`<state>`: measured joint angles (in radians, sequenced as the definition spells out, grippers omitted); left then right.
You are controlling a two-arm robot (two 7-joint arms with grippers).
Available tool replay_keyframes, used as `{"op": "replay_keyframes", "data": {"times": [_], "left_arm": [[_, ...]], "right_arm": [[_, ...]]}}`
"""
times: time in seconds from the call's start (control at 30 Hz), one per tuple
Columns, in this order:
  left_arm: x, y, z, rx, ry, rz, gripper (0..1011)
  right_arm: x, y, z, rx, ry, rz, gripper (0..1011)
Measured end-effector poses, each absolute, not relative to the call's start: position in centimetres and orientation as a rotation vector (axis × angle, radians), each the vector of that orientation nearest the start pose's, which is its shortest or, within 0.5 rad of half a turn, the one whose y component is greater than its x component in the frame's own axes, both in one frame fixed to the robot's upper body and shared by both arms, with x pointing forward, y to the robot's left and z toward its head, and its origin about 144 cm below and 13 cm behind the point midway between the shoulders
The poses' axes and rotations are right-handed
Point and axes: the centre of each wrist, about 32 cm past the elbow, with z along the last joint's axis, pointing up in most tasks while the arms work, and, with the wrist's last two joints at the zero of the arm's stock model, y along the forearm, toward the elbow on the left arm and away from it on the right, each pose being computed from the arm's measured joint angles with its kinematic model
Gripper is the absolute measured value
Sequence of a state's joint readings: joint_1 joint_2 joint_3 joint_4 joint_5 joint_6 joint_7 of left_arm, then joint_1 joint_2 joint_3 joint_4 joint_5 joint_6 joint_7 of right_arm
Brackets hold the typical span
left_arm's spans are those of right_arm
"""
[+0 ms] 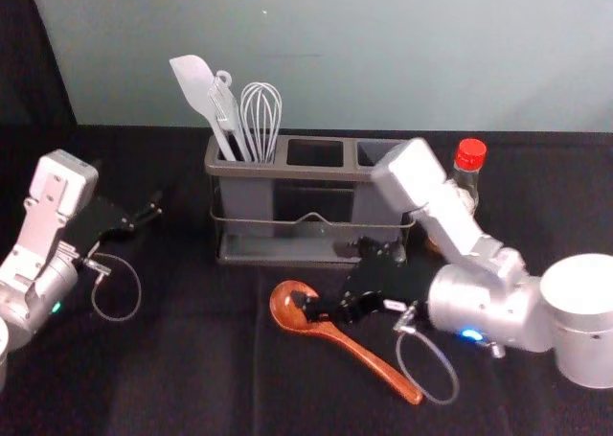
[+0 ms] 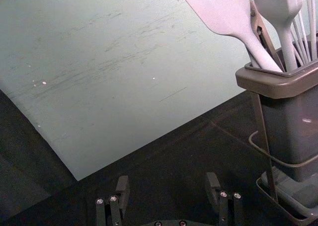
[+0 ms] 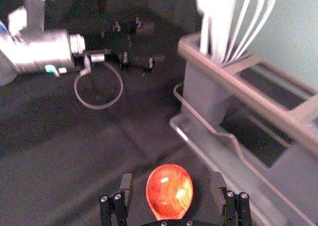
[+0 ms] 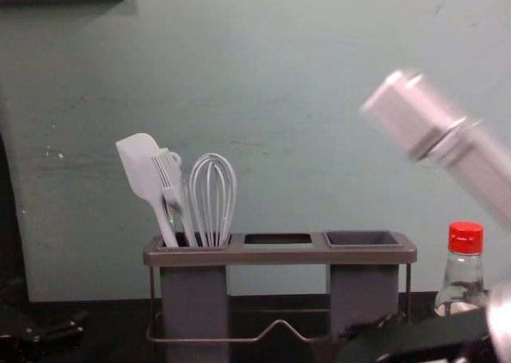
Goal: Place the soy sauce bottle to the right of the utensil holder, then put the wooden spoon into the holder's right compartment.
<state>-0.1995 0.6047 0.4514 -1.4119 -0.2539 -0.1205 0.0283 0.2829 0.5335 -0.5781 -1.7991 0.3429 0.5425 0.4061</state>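
My right gripper (image 1: 331, 276) is in front of the holder, open above the bowl end of the wooden spoon (image 1: 362, 353), which lies on the cloth. In the right wrist view, the spoon's bowl (image 3: 169, 191) shows between the parted fingers of my right gripper (image 3: 172, 181). The grey utensil holder (image 1: 316, 172) has a spatula, brush and whisk in its left compartment; its right compartment (image 4: 363, 238) holds no utensil. The red-capped soy sauce bottle (image 4: 461, 275) stands upright right of the holder. My left gripper (image 1: 128, 231), also open in its wrist view (image 2: 168, 182), is idle at the left.
The black cloth-covered table (image 1: 192, 359) extends around the holder, with a pale wall (image 1: 383, 62) behind. The spatula (image 4: 142, 170) and whisk (image 4: 212, 189) rise above the holder's rim. A wire rail (image 4: 279, 326) runs along the holder's front.
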Motion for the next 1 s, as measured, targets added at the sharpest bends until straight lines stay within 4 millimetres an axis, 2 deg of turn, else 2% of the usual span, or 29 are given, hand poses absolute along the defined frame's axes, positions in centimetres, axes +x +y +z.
{"op": "replay_keyframes", "data": {"times": [0.33,1.0], "left_arm": [[48.9,31.0,114.0,0.304,-0.285,1.248,1005],[48.9,31.0,114.0,0.305,-0.285,1.248,1005]], "right_arm": [[47.9,-16.1,122.1,-0.549,0.048,-0.609,1002],[48.8,-15.1,119.2,-0.584,0.021,-0.636,1002]]}}
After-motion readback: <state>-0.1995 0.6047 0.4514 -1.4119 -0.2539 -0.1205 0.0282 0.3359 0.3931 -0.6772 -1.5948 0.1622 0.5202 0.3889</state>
